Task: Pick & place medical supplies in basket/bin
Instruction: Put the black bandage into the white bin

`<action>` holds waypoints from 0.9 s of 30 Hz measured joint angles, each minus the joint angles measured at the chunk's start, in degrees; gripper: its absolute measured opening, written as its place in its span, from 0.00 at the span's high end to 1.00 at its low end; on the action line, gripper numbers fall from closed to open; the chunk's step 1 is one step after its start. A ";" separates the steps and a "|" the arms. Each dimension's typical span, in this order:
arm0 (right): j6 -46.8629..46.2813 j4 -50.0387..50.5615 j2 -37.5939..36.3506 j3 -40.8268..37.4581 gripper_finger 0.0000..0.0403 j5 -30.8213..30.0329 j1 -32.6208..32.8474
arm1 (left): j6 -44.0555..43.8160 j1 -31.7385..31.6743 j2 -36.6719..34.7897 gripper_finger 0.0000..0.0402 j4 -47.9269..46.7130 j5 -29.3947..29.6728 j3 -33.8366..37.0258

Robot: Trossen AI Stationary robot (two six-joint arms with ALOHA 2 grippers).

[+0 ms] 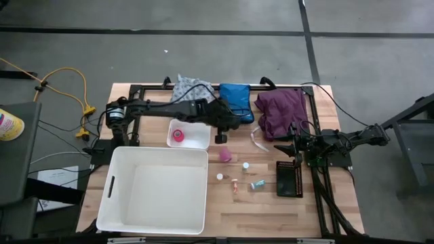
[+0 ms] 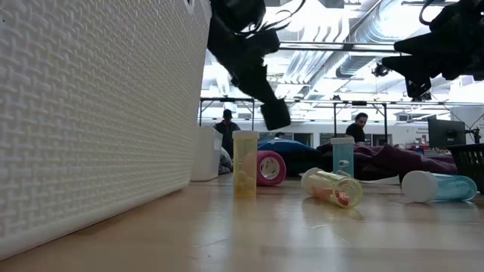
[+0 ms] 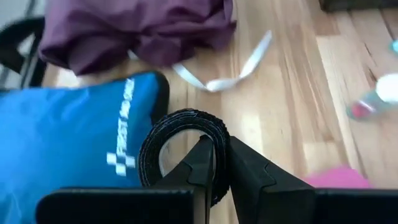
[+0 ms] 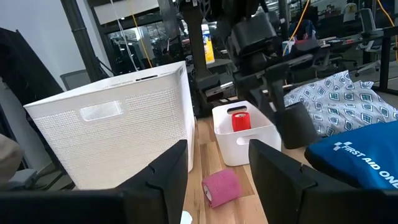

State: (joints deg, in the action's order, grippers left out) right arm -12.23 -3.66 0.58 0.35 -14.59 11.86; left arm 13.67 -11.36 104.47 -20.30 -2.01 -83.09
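Leftmost on the wooden table (image 1: 319,210), at about eight o'clock from its middle, sits the large white basket (image 1: 154,190). Just beyond its far right corner, at roughly eleven o'clock, a small white bin (image 1: 190,134) holds a red tape roll (image 1: 178,135). The left arm reaches from nine o'clock across the small bin, and the left gripper (image 1: 220,137) hangs above the table just right of that bin. Its fingers are pressed together, pinching the wall of a black tape roll (image 3: 181,152), which is lifted clear of the wood in the low view.

Along the far edge, from eleven to one o'clock, lie the grey-white patterned cloth (image 1: 188,88), the blue zip pouch (image 1: 237,102) and the purple cloth (image 1: 282,111), with a white strip (image 1: 257,138) on the wood near the purple cloth.

Near the centre lies a pink tape roll (image 1: 225,155). Around it, toward five o'clock, are the vials: one standing with a white cap (image 1: 246,165), another standing near the basket's corner (image 1: 220,177), one lying with orange contents (image 1: 235,186), and a teal one lying on its side (image 1: 257,184). A black tray (image 1: 289,179) sits at four o'clock.

The right gripper (image 1: 291,144) waits at three o'clock, over the wood beside the purple cloth, its fingers spread apart and pinching nothing.
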 joint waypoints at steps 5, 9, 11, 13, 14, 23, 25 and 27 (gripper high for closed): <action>0.00 0.00 0.02 0.00 0.61 -0.02 0.02 | -0.51 -1.25 -3.52 0.93 -5.65 -2.50 0.02; 0.00 0.00 0.00 0.00 0.61 -0.02 0.00 | -1.85 -3.60 -6.96 0.93 -11.55 -4.74 0.19; 0.00 0.00 0.01 0.00 0.61 0.00 0.02 | -1.86 -5.11 -8.46 0.93 -13.59 -7.07 1.09; 0.01 0.00 0.00 0.01 0.61 0.00 0.02 | -2.16 -6.62 -9.83 0.93 -14.26 -9.11 2.56; 0.01 0.00 0.00 0.00 0.61 -0.02 0.01 | -2.48 -7.29 -10.62 0.93 -14.16 -9.66 3.61; 0.00 0.00 0.00 0.00 0.61 0.00 0.02 | -4.31 -10.41 -18.96 0.93 -14.10 -9.92 13.85; 0.02 0.00 0.00 0.01 0.61 0.00 0.02 | -4.40 -10.78 -21.66 0.93 -14.09 -9.94 16.24; 0.02 0.00 0.00 0.01 0.61 -0.01 0.01 | -4.64 -11.35 -24.24 0.93 -13.95 -9.92 18.92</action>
State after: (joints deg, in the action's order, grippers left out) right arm -12.21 -3.66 0.58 0.36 -14.60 11.87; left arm 9.03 -22.71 80.24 -34.25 -11.92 -64.17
